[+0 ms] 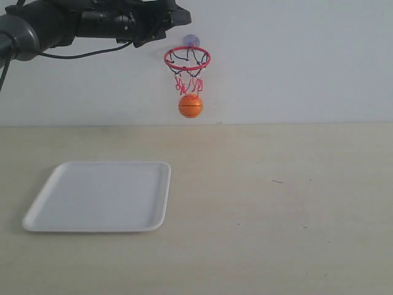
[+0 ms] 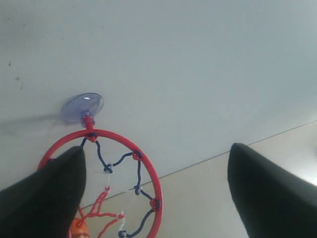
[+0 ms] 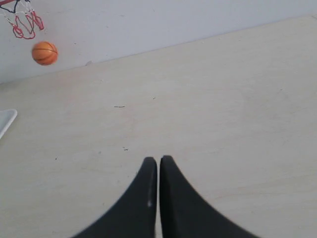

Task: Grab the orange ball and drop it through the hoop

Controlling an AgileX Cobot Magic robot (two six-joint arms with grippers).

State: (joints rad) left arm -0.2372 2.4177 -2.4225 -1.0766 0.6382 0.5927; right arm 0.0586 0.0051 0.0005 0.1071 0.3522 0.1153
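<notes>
The orange ball (image 1: 190, 106) is in the air just under the net of the hoop (image 1: 187, 59), which hangs on the back wall by its bluish suction cup (image 1: 191, 40). My left gripper (image 1: 175, 15) is up beside the ring, a little left of and above it. In the left wrist view the left gripper (image 2: 157, 151) stands open and empty over the red ring (image 2: 157, 198), and a sliver of the ball (image 2: 78, 229) shows below the net. The right wrist view shows my right gripper (image 3: 159, 159) shut with nothing in it, low over the table, the ball (image 3: 45, 53) far off.
A white tray (image 1: 101, 196) lies on the left part of the light wooden table (image 1: 276, 209). The white wall (image 1: 295, 61) rises straight behind the table's far edge. The right arm does not show in the exterior view.
</notes>
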